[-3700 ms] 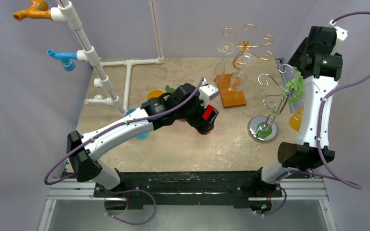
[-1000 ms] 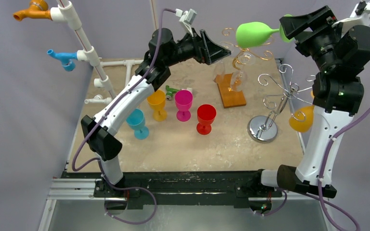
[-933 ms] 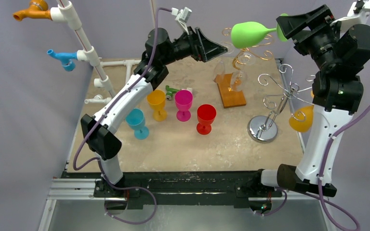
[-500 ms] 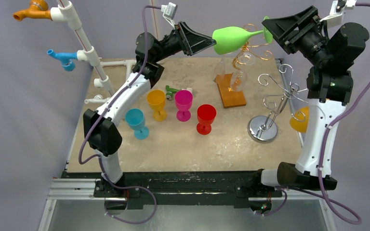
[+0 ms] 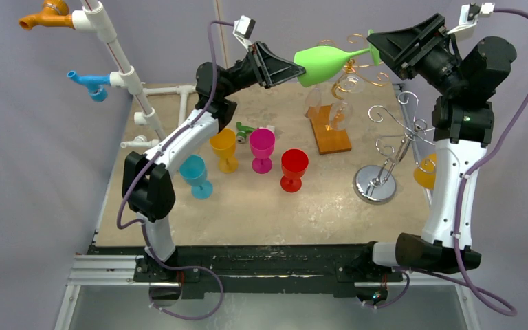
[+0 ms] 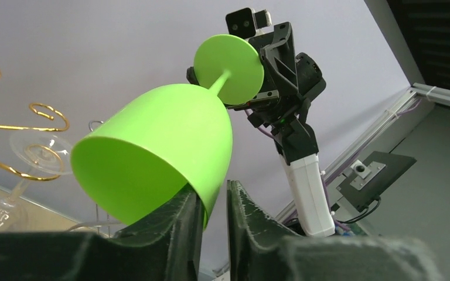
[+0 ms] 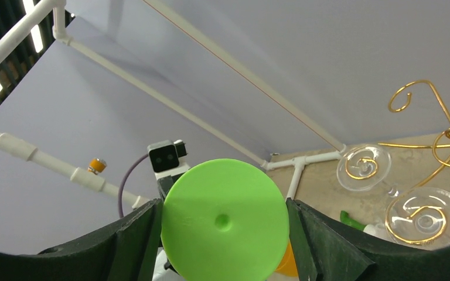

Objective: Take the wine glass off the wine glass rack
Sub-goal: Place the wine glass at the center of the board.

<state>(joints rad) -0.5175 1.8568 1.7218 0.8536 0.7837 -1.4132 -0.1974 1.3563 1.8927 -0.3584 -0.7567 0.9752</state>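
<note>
The green wine glass (image 5: 323,60) lies sideways in mid air, high over the back of the table. My right gripper (image 5: 375,42) is shut on its round base (image 7: 225,219), one finger on each side of the disc. My left gripper (image 5: 295,69) is at the bowl's mouth. In the left wrist view the rim of the bowl (image 6: 158,146) dips between the left gripper's (image 6: 214,190) narrowed jaws; one finger (image 6: 181,222) touches inside the bowl, and a thin gap shows at the other. The silver wine glass rack (image 5: 399,134) stands below at the right, with an orange glass (image 5: 424,172) hanging on it.
A gold rack (image 5: 350,58) with clear glasses (image 5: 337,113) stands on a wooden base (image 5: 331,134) just behind the held glass. Blue (image 5: 196,175), orange (image 5: 224,148), magenta (image 5: 262,148) and red (image 5: 293,168) cups stand upright mid-table. A white pipe frame (image 5: 120,65) rises at the back left.
The right gripper has carried the green glass leftward and higher. The left gripper has met its bowl, and its jaws have narrowed around the rim.
</note>
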